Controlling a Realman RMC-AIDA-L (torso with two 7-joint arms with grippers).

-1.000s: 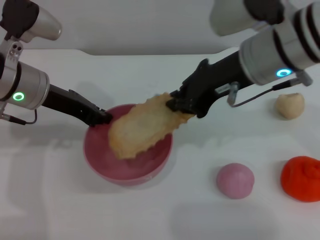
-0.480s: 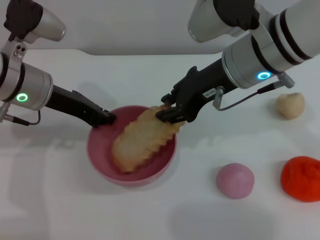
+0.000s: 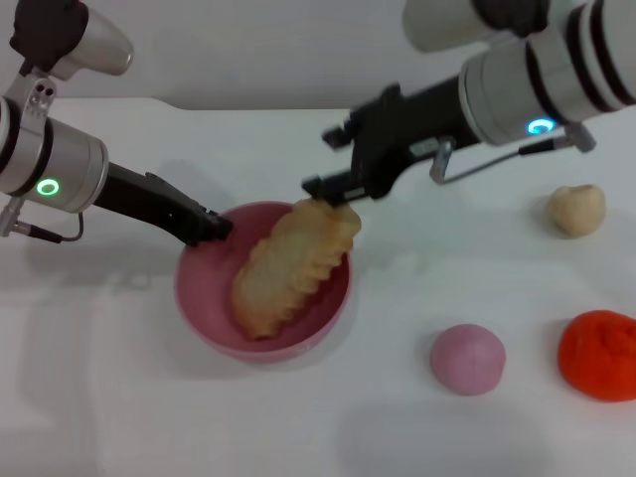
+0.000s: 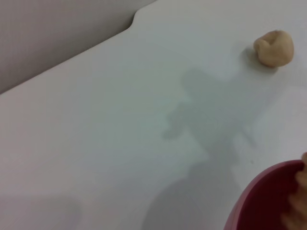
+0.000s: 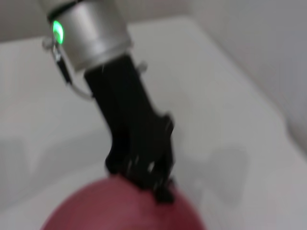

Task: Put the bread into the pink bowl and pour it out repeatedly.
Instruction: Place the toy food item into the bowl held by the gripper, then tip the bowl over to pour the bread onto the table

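- Resting in the pink bowl (image 3: pixel 263 288), the bread (image 3: pixel 290 263) lies tilted: its lower end sits down in the bowl's hollow and its upper end leans out over the far rim, toward the robot's right.
- You see the loaf's plain tan side facing up, with the ridged edge running along the side nearer the right arm.
- Your right gripper (image 3: pixel 333 191) hovers just above the raised end of the bread with its fingers spread apart and nothing between them; whether the lower finger brushes the loaf you cannot tell from the head view.
- Your left gripper (image 3: pixel 212 231) sits at the bowl's far-left rim and is clamped on that rim; the right wrist view shows its black fingers pinched over the pink edge.
- You get only a sliver of the bowl and a bit of the bread at one corner of the left wrist view, with none of that arm's own fingers visible.
- The bowl is held upright above the white table (image 3: pixel 119 397), between the two arms.
- Well off to the robot's right you have a beige bun (image 3: pixel 576 210) at the far side, a pinkish ball (image 3: pixel 467 359) nearer, and a red-orange lumpy object (image 3: pixel 598 355) beside the ball at the frame's edge; all three lie apart from the bowl.
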